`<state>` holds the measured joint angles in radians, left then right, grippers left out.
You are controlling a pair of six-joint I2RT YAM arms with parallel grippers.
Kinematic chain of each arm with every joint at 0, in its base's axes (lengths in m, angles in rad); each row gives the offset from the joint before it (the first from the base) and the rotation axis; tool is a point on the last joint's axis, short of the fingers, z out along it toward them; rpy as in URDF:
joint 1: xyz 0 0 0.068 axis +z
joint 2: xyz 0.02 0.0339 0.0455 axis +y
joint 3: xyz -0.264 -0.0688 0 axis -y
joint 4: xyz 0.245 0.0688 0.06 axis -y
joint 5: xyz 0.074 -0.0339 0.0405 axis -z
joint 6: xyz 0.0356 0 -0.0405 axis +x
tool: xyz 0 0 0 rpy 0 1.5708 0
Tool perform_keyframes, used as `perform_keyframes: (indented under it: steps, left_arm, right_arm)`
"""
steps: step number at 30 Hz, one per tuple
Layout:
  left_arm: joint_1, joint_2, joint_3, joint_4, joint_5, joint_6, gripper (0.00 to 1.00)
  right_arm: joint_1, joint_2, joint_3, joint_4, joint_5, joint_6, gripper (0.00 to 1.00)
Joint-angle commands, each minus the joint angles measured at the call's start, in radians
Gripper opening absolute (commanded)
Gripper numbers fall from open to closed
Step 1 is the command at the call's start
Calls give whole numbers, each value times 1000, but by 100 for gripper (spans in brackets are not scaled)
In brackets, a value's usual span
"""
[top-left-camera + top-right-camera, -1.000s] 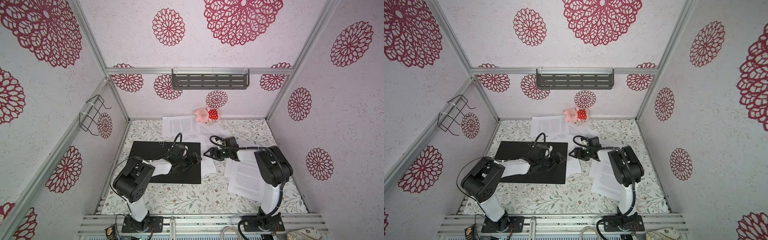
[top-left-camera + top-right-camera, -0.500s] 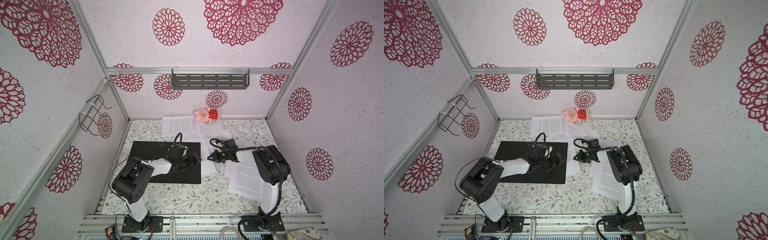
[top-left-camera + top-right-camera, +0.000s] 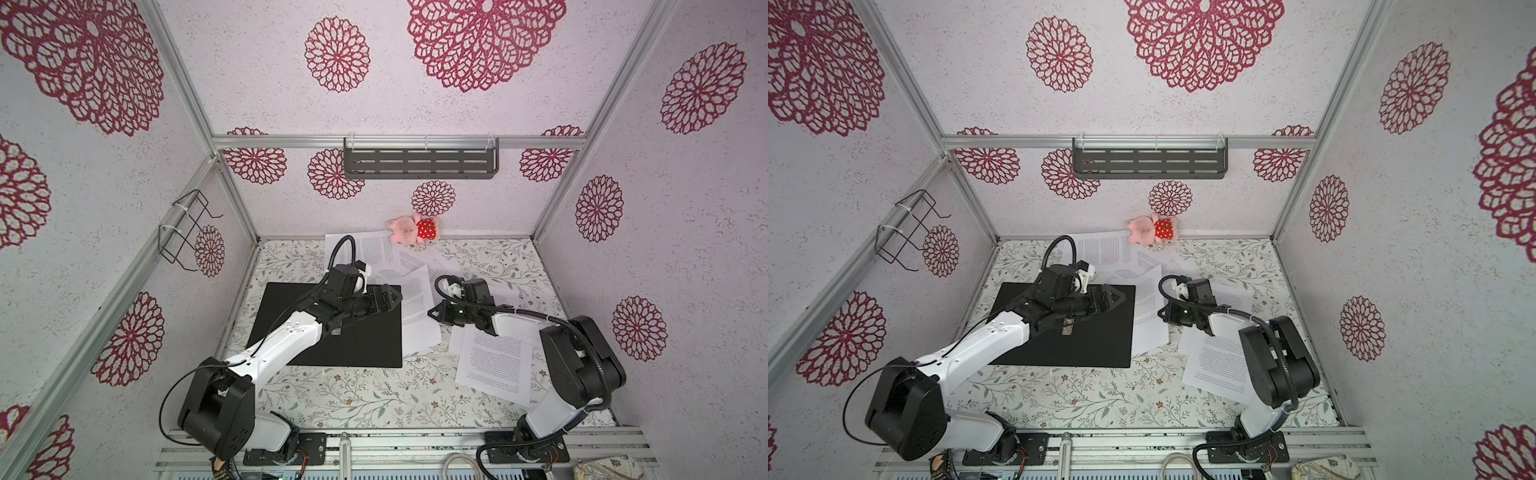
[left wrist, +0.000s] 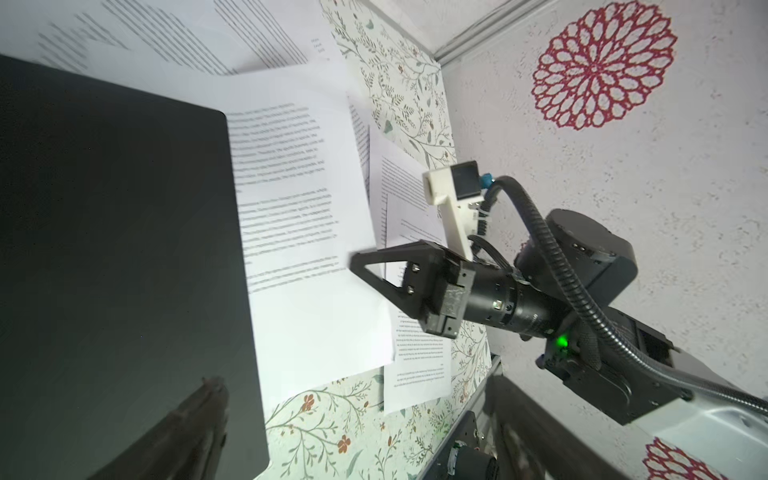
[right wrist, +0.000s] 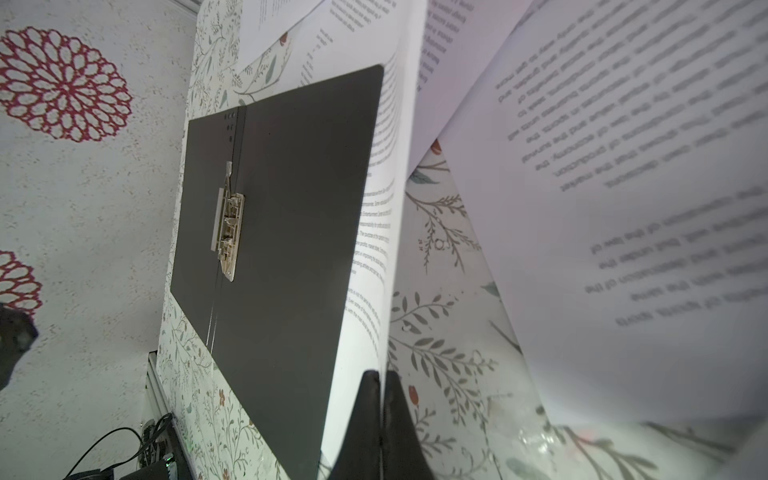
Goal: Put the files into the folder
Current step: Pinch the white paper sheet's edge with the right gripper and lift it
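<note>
The folder (image 3: 365,345) lies open on the table, black inside up, with its metal spine clip (image 5: 227,226) showing. Several files lie around it. One file (image 3: 415,307) is tucked partly under the folder's right edge, and my right gripper (image 3: 432,312) is shut on this sheet's outer edge; the fingertips (image 5: 380,376) pinch the paper. My left gripper (image 3: 388,297) hovers open over the folder's right side with nothing between its fingers. Both blurred fingers show in the left wrist view. More files lie at the back (image 3: 365,249) and the front right (image 3: 494,365).
A pink plush toy (image 3: 411,228) sits against the back wall on the back sheets. A dark shelf (image 3: 419,164) hangs on the back wall and a wire rack (image 3: 187,232) on the left wall. Floral tabletop (image 3: 353,395) shows in front of the folder.
My right gripper was open beside the sheet's edge and has shut on it, shifting slightly right. The left arm has risen.
</note>
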<state>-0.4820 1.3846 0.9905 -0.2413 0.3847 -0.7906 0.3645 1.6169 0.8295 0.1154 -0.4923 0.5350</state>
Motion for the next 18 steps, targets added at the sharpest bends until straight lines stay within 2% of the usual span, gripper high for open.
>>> perform_keyframes:
  steps: [1,10,18]
  left_arm:
    - [47,-79,1,-171,-85,106,99]
    - [171,-313,-5,-424,-248,259,99]
    - [234,-418,-41,-522,-294,338,99]
  right_arm:
    - [-8,-102,8,-100,86,-6,0]
    - [-2,-283,43,-243,153,6,0]
    - [58,-292,155,-320,194,17,0]
